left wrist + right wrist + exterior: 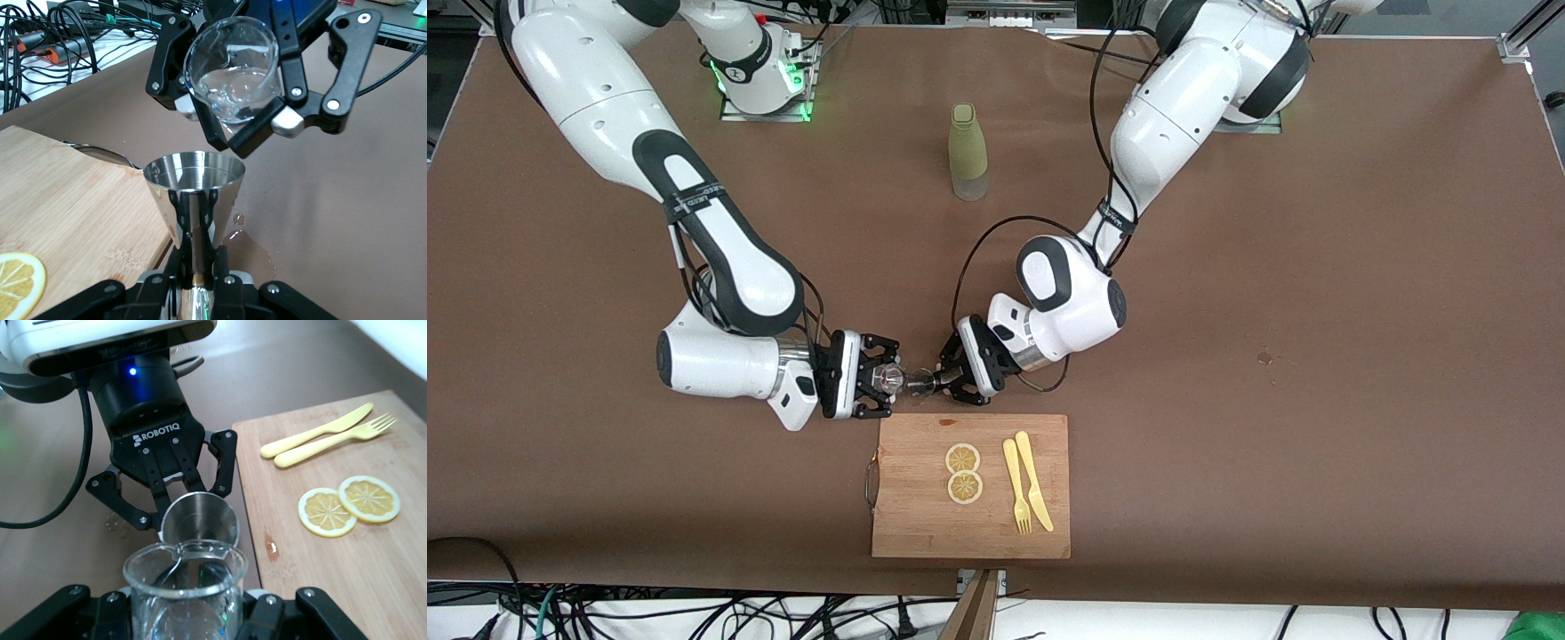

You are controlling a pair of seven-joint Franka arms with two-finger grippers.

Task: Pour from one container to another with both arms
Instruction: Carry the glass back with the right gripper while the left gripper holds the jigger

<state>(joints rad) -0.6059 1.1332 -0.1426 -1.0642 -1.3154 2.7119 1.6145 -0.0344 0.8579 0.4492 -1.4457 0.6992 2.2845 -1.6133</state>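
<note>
The silver jigger (922, 382) is tilted above the table beside the cutting board's edge, and my left gripper (940, 380) is shut on its narrow waist. In the left wrist view the jigger's open cone (193, 183) rises from that gripper (195, 250). My right gripper (887, 380) is shut on the clear glass cup (890, 378). The cup (233, 70) is tipped with its lip over the jigger's mouth, and clear liquid lies inside it. From the right wrist, the cup (185, 587) sits in front of the jigger (198, 519).
A small puddle (257, 243) wets the brown table by the jigger. The wooden cutting board (978, 524) carries two lemon slices (963, 473), a yellow fork (1015, 489) and a knife (1034, 484). A tall olive-green bottle (967, 151) stands between the arm bases.
</note>
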